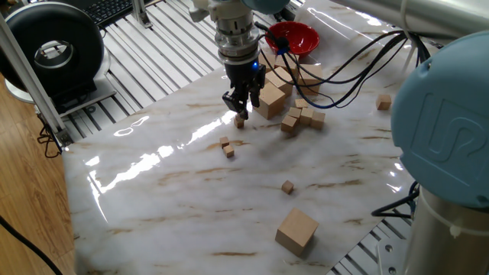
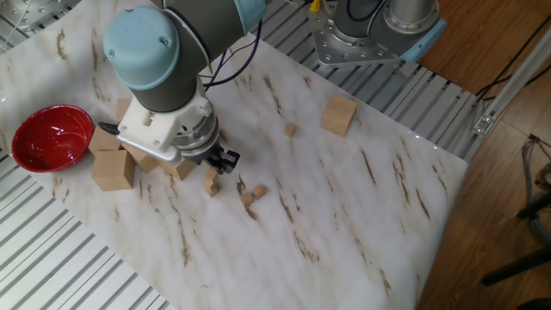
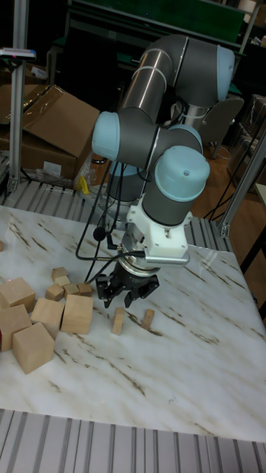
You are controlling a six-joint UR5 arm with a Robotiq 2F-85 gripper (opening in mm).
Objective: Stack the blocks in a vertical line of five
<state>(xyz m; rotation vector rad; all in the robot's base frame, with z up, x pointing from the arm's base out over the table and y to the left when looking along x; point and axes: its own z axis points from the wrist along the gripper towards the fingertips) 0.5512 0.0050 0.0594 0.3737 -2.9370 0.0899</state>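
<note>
A short stack of tiny light-wood blocks (image 1: 240, 121) (image 2: 211, 182) (image 3: 117, 320), apparently two high, stands on the marble table. My gripper (image 1: 240, 109) (image 2: 222, 164) (image 3: 125, 297) hangs just above it, open, with nothing between its fingers. Two more tiny blocks (image 1: 224, 141) (image 1: 228, 152) lie close together a little nearer the front, also seen in the other fixed view (image 2: 247, 198) (image 2: 258, 190). A further tiny block (image 1: 287, 186) (image 2: 290, 130) lies alone toward the middle.
A cluster of medium and large wooden cubes (image 1: 269, 99) (image 2: 114, 169) (image 3: 76, 314) sits right behind the gripper. A red bowl (image 1: 293, 37) (image 2: 47, 138) stands beyond it. One large cube (image 1: 296, 231) (image 2: 339, 114) sits near the table edge.
</note>
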